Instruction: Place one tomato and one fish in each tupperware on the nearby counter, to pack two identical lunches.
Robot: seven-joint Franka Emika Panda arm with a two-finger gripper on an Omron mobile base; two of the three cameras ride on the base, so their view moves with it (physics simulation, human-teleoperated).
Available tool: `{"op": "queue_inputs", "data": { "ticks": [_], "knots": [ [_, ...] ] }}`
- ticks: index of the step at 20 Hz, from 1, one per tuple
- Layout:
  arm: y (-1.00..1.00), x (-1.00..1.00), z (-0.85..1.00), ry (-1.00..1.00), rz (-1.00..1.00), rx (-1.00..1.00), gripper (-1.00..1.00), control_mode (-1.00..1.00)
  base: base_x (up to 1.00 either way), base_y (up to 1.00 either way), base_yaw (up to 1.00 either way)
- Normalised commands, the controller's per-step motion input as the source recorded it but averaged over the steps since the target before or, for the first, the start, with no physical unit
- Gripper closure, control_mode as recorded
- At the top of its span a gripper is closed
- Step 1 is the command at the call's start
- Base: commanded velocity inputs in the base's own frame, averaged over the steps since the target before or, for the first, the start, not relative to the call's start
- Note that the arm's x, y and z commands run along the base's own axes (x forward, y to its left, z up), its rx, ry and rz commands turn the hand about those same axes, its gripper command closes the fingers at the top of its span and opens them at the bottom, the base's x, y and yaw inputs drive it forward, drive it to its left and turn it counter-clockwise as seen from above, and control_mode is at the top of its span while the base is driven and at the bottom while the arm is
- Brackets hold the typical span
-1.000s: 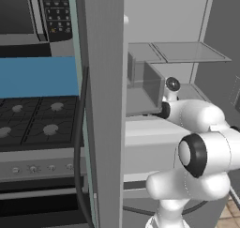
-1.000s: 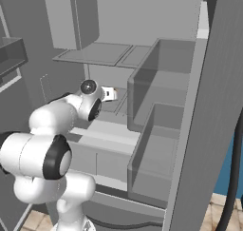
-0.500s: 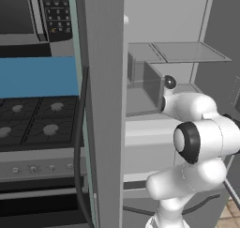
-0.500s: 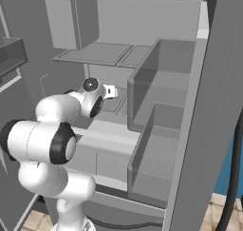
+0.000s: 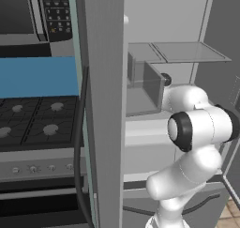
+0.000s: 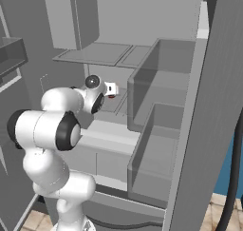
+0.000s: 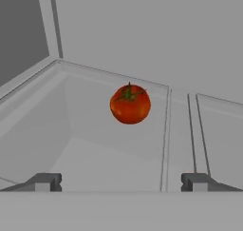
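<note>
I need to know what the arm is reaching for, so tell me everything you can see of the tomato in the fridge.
The tomato is round, glossy red-orange, with a small dark green stalk and calyx on top, so it sits upright. It looks whole and unmarked. In the hand view it rests on a pale grey fridge shelf near the back wall, nothing else touching it. It lies ahead of the open gripper, roughly centred between the fingertips and apart from them.
</note>
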Motion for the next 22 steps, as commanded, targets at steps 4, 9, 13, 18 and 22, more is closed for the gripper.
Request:
{"op": "queue_inputs", "data": {
  "ticks": [4, 9, 13, 18, 22],
  "knots": [
    [0.00, 0.23, -0.09, 0.00, 0.00, 0.00, -1.00, -1.00, 0.00, 0.00, 0.00],
    [0.00, 0.17, 0.00, -0.02, 0.00, 0.00, -1.00, -1.00, 0.00, 0.00, 0.00],
    [0.00, 0.18, 0.00, 0.00, 0.00, 0.00, -1.00, -1.00, 0.00, 0.00, 0.00],
    [0.00, 0.16, -0.11, 0.00, 0.00, 0.00, -1.00, -1.00, 0.00, 0.00, 0.00],
    [0.00, 0.18, -0.14, 0.00, 0.00, 0.00, -1.00, -1.00, 0.00, 0.00, 0.00]
  ]
}}
